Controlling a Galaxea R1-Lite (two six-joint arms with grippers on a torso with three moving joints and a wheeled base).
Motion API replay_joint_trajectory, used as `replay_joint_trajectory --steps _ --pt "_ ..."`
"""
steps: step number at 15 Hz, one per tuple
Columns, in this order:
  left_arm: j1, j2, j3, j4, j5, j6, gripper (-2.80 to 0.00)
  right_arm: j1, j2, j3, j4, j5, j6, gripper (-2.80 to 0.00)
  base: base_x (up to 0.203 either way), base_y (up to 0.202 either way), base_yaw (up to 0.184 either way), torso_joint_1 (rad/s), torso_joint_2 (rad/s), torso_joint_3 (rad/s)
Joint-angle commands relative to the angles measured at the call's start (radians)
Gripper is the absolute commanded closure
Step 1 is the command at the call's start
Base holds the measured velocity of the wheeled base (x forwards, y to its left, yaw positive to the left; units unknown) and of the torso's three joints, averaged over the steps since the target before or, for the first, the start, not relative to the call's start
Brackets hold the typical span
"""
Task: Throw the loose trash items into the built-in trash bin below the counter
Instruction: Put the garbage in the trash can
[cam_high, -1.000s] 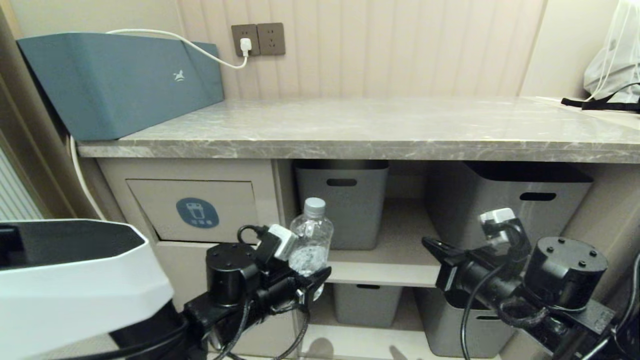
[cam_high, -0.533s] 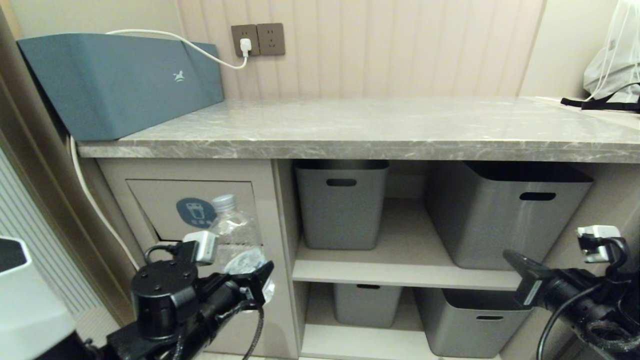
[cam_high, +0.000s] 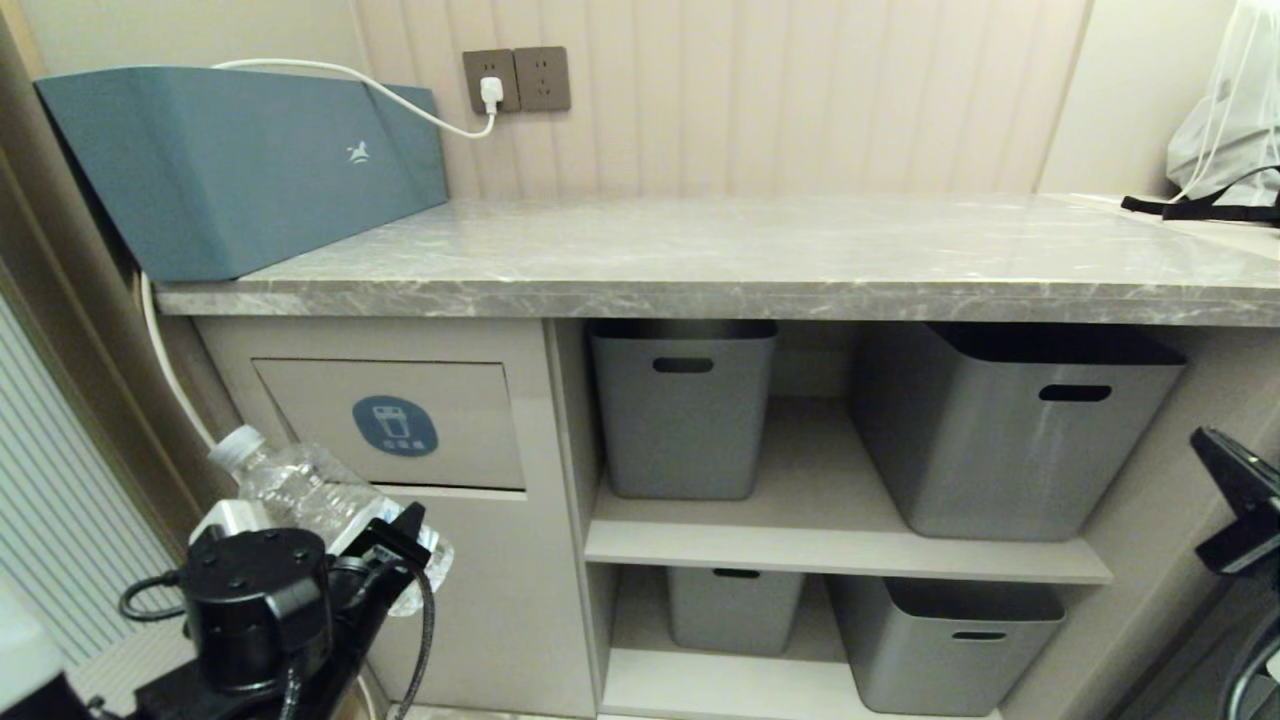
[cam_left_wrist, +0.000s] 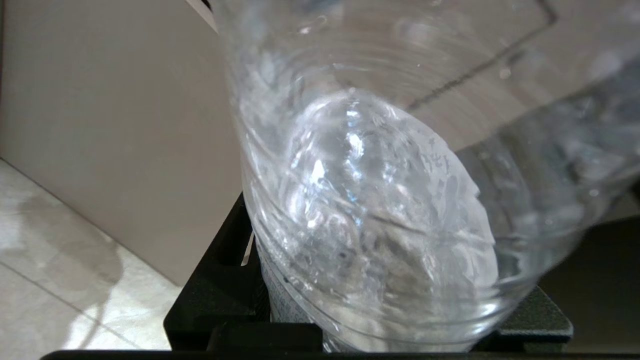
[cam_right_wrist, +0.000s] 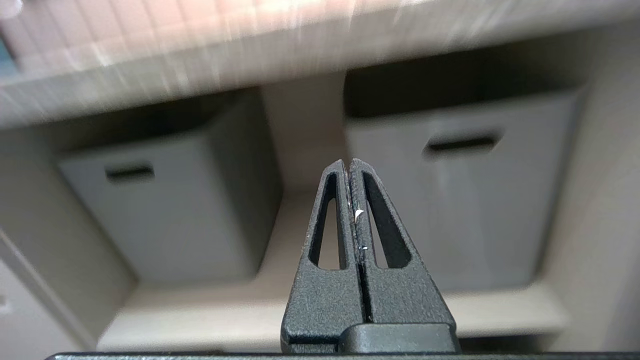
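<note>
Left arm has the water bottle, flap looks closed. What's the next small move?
Probably line the bottle up with the flap using the left arm, since the left gripper holds the water bottle tilted just below-left of the closed bin front with no opening yet.

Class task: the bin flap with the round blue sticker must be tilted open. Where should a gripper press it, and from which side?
Press the flap from the front, high up near its top edge. In the head view its lower edge juts out over a dark gap, which suggests it pivots; which way is unclear. It has no visible handle, so pushing probably suits better than pinching.
</note>
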Motion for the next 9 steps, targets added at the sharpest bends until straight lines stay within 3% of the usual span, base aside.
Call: replay_joint_trajectory --steps 1,4,6,7,8,9 --pt "0.019 -0.025 0.003 -0.007 0.01 -0.012 0.0 -0.019 -0.271 0.0 0.156 -0.001 -0.035 0.0 0.0 0.0 0.0 0.0 0.0 0.0" --pt "0.033 -0.033 0.038 -0.007 0.035 -0.054 0.0 -0.027 -0.627 -0.001 0.794 0.005 -0.147 0.0 0.0 0.0 0.0 0.0 0.0 0.0" --pt "0.104 -0.029 0.041 -0.007 0.033 -0.072 0.0 -0.037 -0.883 -0.035 1.322 0.069 -0.206 0.0 0.0 0.0 0.0 0.0 0.0 0.0" --pt "0.137 -0.025 0.039 -0.007 0.021 -0.084 0.0 -0.05 -0.982 -0.054 1.522 0.101 -0.226 0.0 0.0 0.0 0.0 0.0 0.0 0.0" --pt "0.171 -0.022 0.033 -0.007 0.003 -0.104 0.0 -0.063 -1.07 -0.072 1.665 0.133 -0.245 0.0 0.0 0.0 0.0 0.0 0.0 0.0" --pt "0.209 -0.011 0.015 -0.007 -0.013 -0.13 0.0 -0.074 -1.143 -0.086 1.722 0.156 -0.26 0.0 0.0 0.0 0.0 0.0 0.0 0.0"
